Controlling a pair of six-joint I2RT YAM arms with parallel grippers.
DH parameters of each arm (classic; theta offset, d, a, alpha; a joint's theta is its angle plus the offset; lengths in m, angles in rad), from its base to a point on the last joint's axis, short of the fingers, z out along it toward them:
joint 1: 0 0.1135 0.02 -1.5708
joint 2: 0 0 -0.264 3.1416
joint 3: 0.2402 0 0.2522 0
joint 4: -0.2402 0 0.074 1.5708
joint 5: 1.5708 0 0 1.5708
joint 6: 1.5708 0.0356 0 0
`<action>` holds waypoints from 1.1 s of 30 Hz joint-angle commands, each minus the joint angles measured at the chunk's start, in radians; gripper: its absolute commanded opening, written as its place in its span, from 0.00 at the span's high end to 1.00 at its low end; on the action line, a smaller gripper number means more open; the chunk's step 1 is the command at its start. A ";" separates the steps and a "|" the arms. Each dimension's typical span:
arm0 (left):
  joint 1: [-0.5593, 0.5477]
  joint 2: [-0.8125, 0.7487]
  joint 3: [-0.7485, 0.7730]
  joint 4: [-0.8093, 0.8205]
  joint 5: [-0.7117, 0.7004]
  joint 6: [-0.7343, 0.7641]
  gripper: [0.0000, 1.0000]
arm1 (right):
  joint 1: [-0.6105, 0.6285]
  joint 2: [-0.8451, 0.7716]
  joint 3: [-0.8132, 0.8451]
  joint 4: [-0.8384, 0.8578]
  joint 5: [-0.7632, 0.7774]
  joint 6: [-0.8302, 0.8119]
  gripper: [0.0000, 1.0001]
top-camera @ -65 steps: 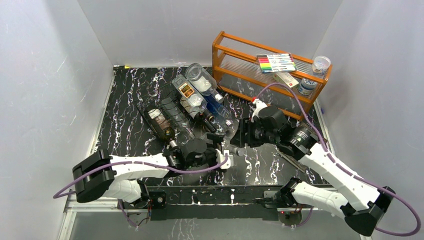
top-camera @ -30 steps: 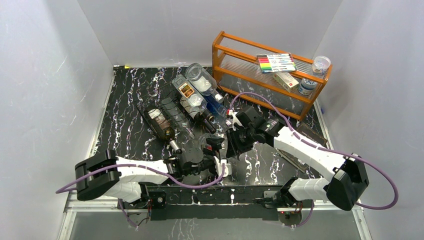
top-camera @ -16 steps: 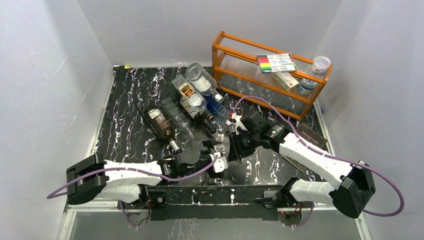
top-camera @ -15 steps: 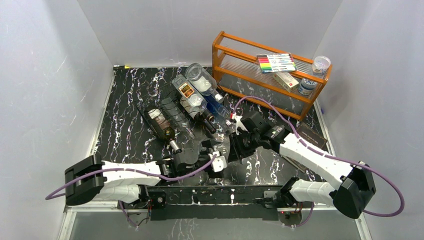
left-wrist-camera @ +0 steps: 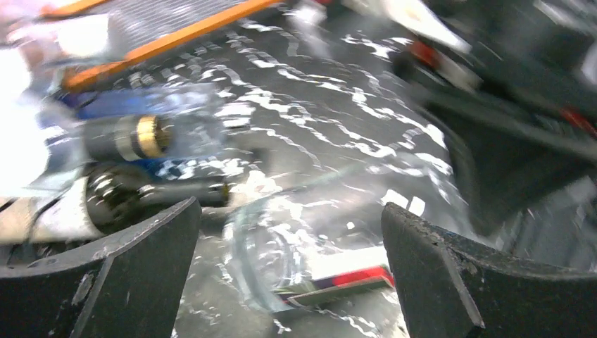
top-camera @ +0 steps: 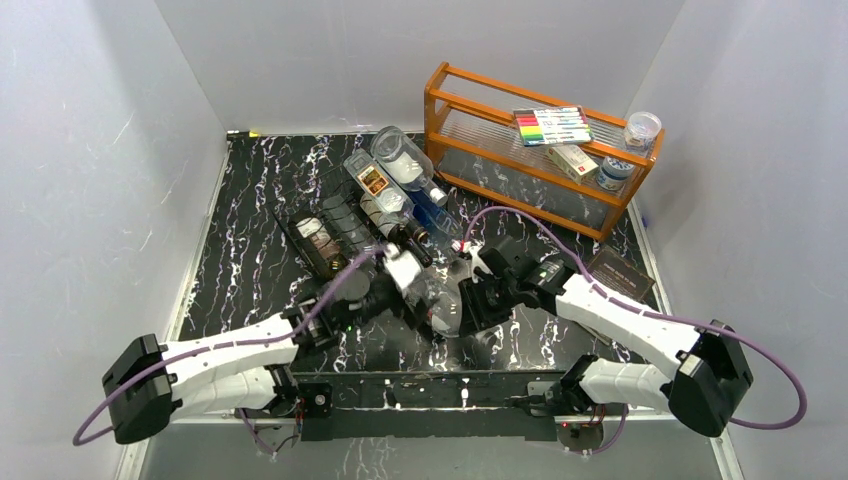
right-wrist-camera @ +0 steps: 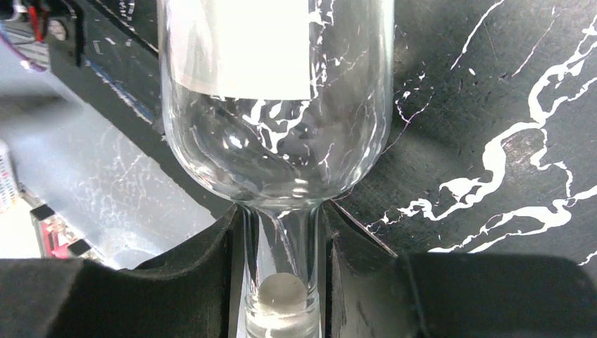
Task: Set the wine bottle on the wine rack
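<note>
Now, working down by the front edge of the black marble table (top-camera: 260, 190), short of the wine rack (top-camera: 345, 228), with nothing racked from this carry yet. Carrying the clear wine bottle (top-camera: 437, 297) by the neck alone, right gripper (right-wrist-camera: 281, 271) pinching tight just below the shoulder, body sticking out unsupported. Hard telling whether lifted or resting.

Risking a pivot or a slide in that smooth glass grip if swinging fast. Risking a clash too, with the left gripper (left-wrist-camera: 288, 236) gaping wide just beside the bottle, holding nothing, both arms crowding together. Risking a knock against the bottles (top-camera: 385, 195) lying on the rack, necks pointing this way.

Looking for room: walls (top-camera: 100, 150) closing in on both sides, orange shelf (top-camera: 480, 150) blocking the far right corner, bare marble lying open far left. Finding a clear bottle already mid-rack, between the dark bottle (top-camera: 318, 232) and the rest. Tight going, calling for a straight, slow approach.
</note>
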 commanded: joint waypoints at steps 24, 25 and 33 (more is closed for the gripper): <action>0.275 0.288 0.391 -0.460 0.036 -0.639 0.02 | 0.215 0.123 -0.111 0.094 0.585 0.279 0.84; 0.276 0.289 0.394 -0.463 0.029 -0.638 0.02 | 0.215 0.118 -0.114 0.094 0.601 0.294 0.77; 0.290 0.264 0.411 -0.507 -0.054 -0.612 0.02 | 0.215 0.138 -0.109 0.109 0.703 0.333 0.49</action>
